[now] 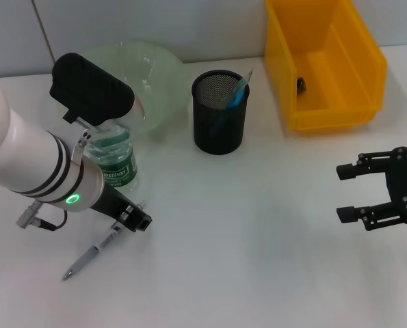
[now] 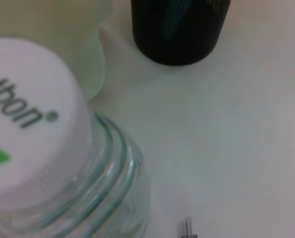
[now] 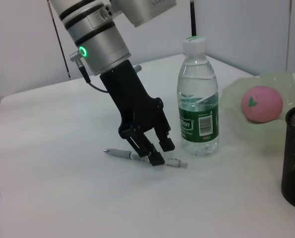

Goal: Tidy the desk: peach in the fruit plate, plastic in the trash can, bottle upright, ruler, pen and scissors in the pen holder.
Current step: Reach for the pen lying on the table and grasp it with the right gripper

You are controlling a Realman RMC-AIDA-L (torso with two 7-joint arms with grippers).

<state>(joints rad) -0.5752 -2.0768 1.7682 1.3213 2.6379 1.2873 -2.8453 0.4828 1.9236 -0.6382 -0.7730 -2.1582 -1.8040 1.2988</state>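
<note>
The yellow trash can (image 1: 326, 68) sits far right, out of the working area. The green fruit plate (image 1: 159, 75) at far left already cradles the peach (image 3: 262, 103). Just near of the plate, the bottle (image 1: 114, 160) stands upright. The mesh pen holder (image 1: 220, 113) stands mid-table with blue items inside. The left gripper (image 3: 154, 151) reaches down beside the bottle, fingers parted and straddling the pen (image 1: 87, 258) lying on the table, apparently to pick it up. The right gripper (image 1: 357, 193) waits, spread wide, at near right.
</note>
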